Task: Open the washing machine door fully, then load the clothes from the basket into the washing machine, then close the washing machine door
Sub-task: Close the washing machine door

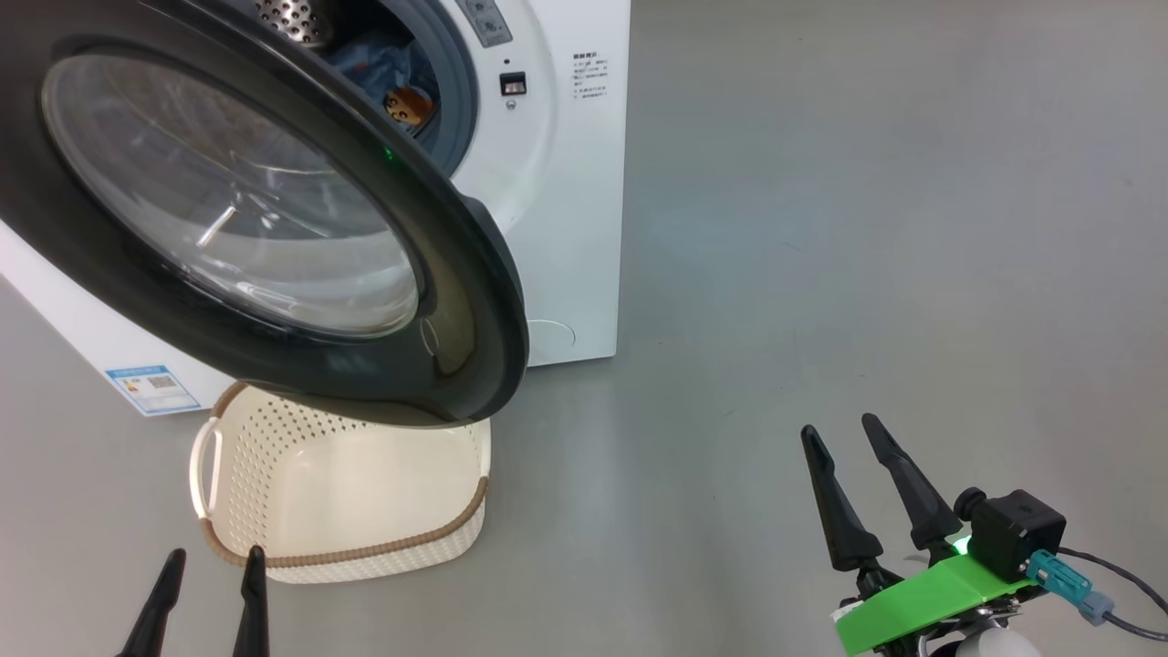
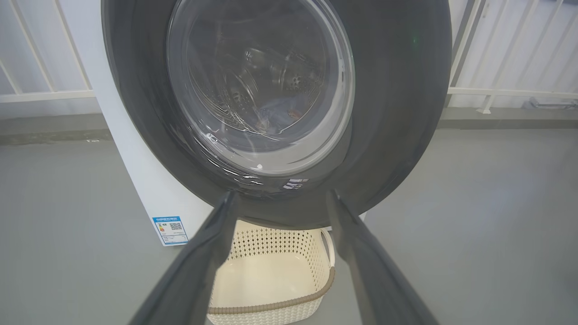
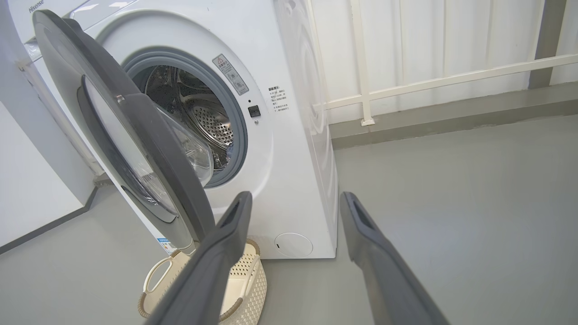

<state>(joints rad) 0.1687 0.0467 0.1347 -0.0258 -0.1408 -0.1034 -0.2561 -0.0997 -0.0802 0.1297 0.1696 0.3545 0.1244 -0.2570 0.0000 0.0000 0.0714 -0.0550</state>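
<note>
The washing machine [image 1: 566,182] [image 3: 293,149] stands with its door [image 1: 274,228] [image 2: 397,113] [image 3: 149,153] swung out, partly open. Light blue clothes [image 1: 392,78] with an orange figure lie inside the drum, also seen dimly through the glass [image 2: 280,113]. The cream basket [image 1: 342,488] [image 2: 275,271] [image 3: 246,282] sits on the floor under the door, with nothing showing inside it. My left gripper [image 1: 212,555] [image 2: 279,195] is open at the basket's near rim, pointing at the door's outer face. My right gripper [image 1: 844,429] [image 3: 295,195] is open, well right of the machine, holding nothing.
A blue label [image 1: 151,383] marks the machine's lower front. Grey floor [image 1: 867,228] spreads wide to the right. White railings [image 3: 429,81] run along the wall behind the machine.
</note>
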